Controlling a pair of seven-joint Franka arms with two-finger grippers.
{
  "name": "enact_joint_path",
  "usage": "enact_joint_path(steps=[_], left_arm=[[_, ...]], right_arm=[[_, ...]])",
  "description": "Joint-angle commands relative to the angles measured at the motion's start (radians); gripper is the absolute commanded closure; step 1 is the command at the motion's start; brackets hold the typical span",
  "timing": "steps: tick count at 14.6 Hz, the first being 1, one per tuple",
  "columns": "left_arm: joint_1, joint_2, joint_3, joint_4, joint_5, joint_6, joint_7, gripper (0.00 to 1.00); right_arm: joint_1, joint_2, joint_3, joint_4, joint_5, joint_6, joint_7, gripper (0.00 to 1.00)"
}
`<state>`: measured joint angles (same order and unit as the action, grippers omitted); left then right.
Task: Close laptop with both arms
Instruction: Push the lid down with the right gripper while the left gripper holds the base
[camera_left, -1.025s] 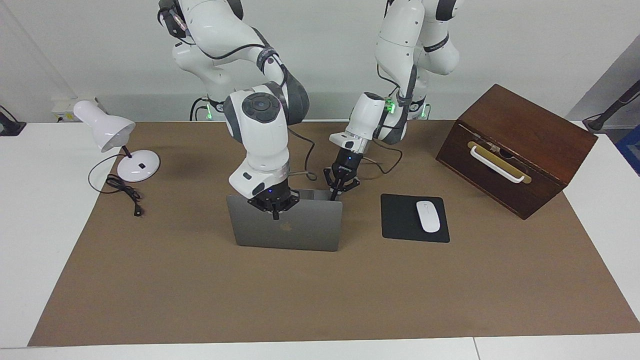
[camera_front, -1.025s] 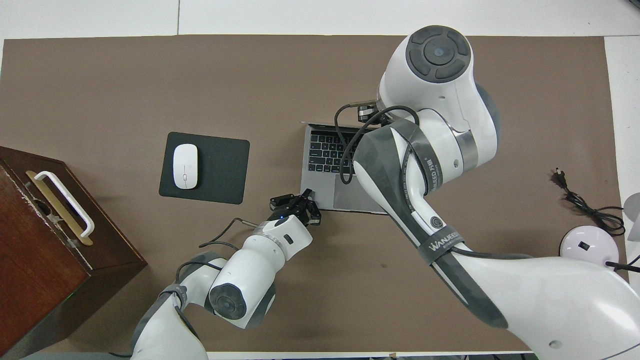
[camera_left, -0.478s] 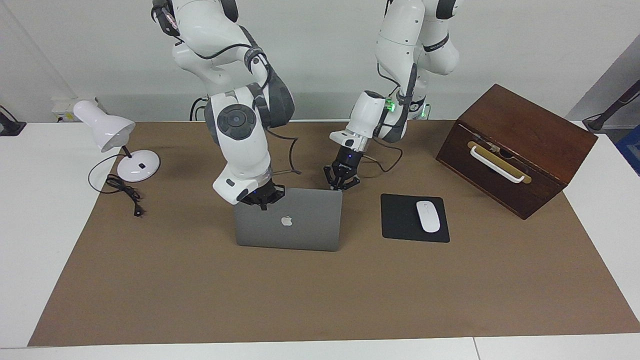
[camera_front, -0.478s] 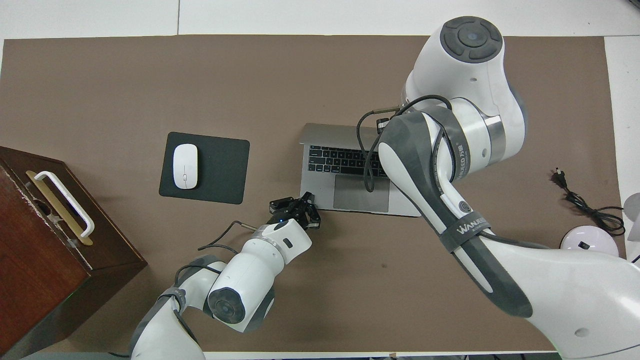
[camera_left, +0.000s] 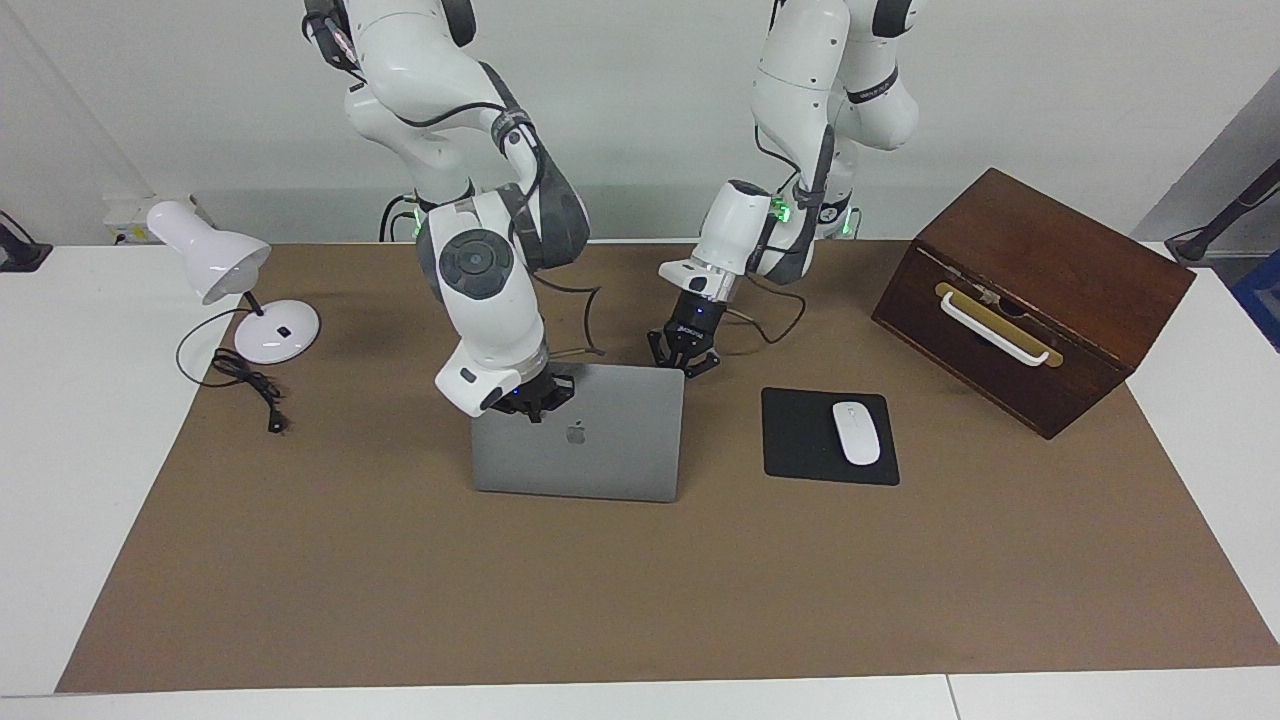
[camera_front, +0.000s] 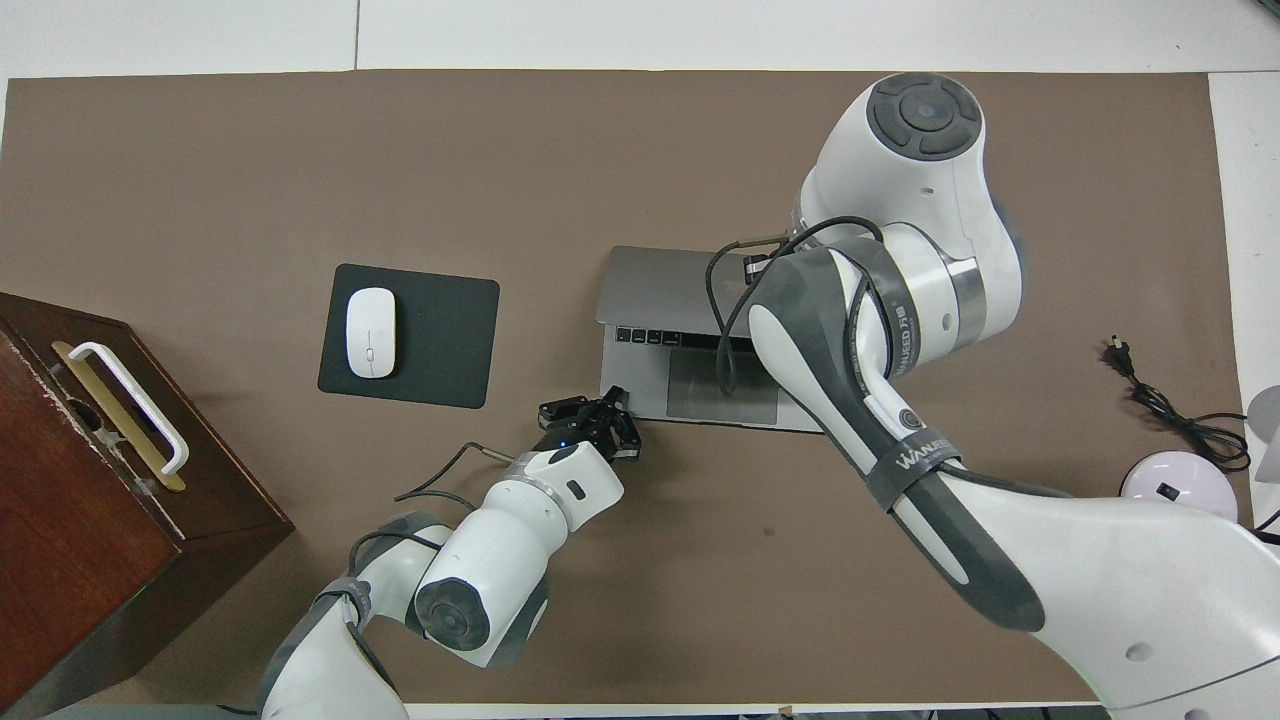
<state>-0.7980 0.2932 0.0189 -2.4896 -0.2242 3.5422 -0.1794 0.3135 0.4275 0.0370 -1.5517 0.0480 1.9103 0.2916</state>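
Note:
The silver-grey laptop (camera_left: 600, 455) stands partly folded in the middle of the brown mat, its lid (camera_front: 650, 290) leaning toward the robots over most of the keyboard. A strip of keys and the trackpad (camera_front: 720, 398) still show. My right gripper (camera_left: 537, 403) is shut and rests on the lid's outer face near its top edge, at the right arm's end; in the overhead view its own arm hides it. My left gripper (camera_left: 683, 362) (camera_front: 605, 410) is shut, its tips at the base's corner nearest the robots, at the left arm's end.
A black mouse pad (camera_left: 795, 445) with a white mouse (camera_left: 856, 432) lies beside the laptop toward the left arm's end. A brown wooden box (camera_left: 1040, 290) with a white handle stands past it. A white desk lamp (camera_left: 215, 262) and its cord (camera_left: 250, 385) are at the right arm's end.
The right gripper has drawn back toward the robots, and the lid has folded down with it, covering most of the keyboard. The left gripper has stayed at the base's corner.

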Motion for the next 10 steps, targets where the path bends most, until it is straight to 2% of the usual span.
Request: enact_joint_path(steps=[1,10], left_arm=[[-0.033,0.035,0.007,-0.074,-0.024,-0.039,0.012,1.00],[-0.033,0.037,0.007,-0.074,-0.024,-0.040,0.021,1.00]], right_arm=[[-0.007,-0.030,0.007,-0.076,0.045,0.053,-0.011,1.00],[0.029,0.019,0.009,-0.126,0.053,0.210,0.031,1.00]])
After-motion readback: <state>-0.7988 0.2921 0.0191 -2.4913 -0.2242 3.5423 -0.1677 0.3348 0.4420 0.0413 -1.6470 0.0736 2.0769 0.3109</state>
